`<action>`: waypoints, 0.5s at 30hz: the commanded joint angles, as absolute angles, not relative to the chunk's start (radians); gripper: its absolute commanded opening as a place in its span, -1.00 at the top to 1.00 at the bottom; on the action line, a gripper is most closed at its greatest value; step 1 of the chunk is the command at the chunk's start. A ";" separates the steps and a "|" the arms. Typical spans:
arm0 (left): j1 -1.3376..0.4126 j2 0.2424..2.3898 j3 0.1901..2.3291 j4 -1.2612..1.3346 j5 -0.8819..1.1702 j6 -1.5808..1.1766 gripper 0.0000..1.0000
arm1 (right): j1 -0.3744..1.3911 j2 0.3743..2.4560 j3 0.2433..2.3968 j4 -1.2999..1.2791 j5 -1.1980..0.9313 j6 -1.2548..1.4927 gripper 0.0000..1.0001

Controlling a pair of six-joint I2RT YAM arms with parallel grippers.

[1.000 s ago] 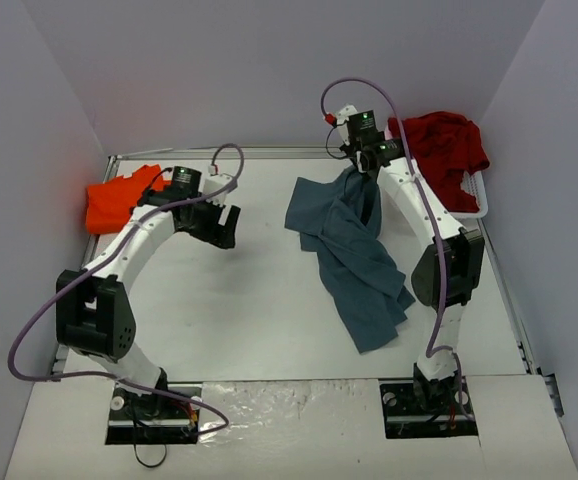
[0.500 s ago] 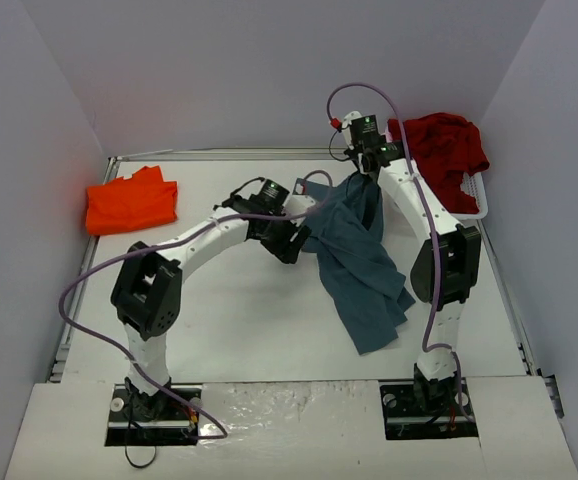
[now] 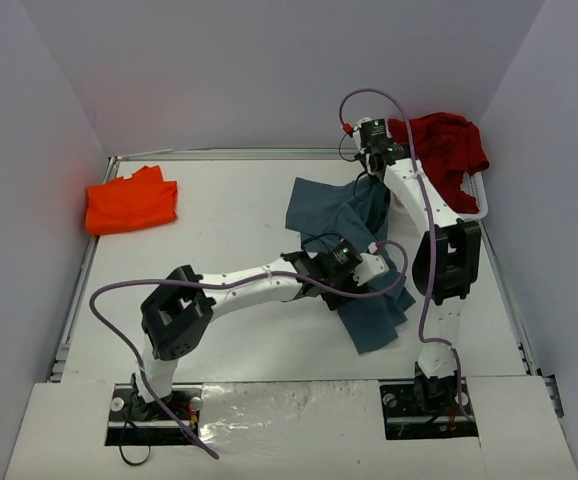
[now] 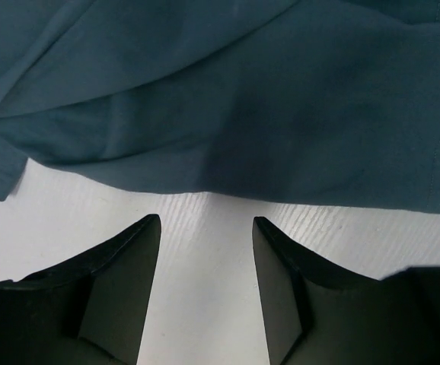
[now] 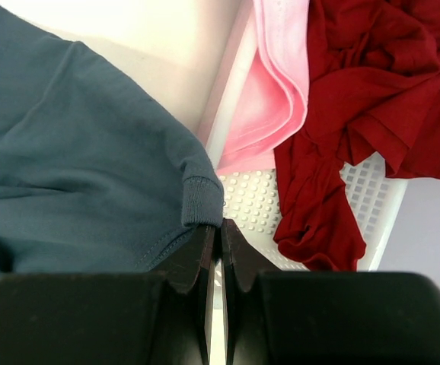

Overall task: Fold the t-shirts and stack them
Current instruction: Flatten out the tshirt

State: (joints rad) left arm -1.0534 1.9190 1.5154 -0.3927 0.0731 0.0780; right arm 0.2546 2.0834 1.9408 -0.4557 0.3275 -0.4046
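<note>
A slate blue-grey t-shirt (image 3: 319,212) hangs from my right gripper (image 3: 374,168) at the back right and trails down onto the table. In the right wrist view the right gripper (image 5: 220,225) is shut on that t-shirt's (image 5: 75,167) ribbed edge. My left arm reaches across the table. Its gripper (image 3: 361,268) is low at the shirt's lower part. In the left wrist view the left gripper (image 4: 206,222) is open, with bare table between its fingers and the shirt's (image 4: 243,99) edge just ahead. An orange t-shirt (image 3: 131,205) lies folded at the far left.
A white plastic basket (image 3: 479,203) stands at the back right corner with a dark red t-shirt (image 3: 444,145) heaped over it. In the right wrist view the basket (image 5: 376,190) also holds a pale pink t-shirt (image 5: 281,76) beside the red one (image 5: 372,91). Walls enclose the table on three sides.
My left arm has swung from beside the orange t-shirt rightwards to the blue-grey shirt's lower part, its jaws narrowing. The right gripper has shifted slightly right, still holding the shirt.
</note>
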 commanded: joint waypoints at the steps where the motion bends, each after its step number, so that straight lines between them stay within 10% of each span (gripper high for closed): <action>1: -1.064 1.947 1.557 -0.353 -0.009 0.063 0.00 | 0.258 2.092 1.922 -0.449 0.334 -0.394 1.00; 15: -1.203 2.059 1.647 -0.360 -0.032 0.017 0.12 | 0.255 2.118 1.911 -0.449 0.322 -0.399 1.00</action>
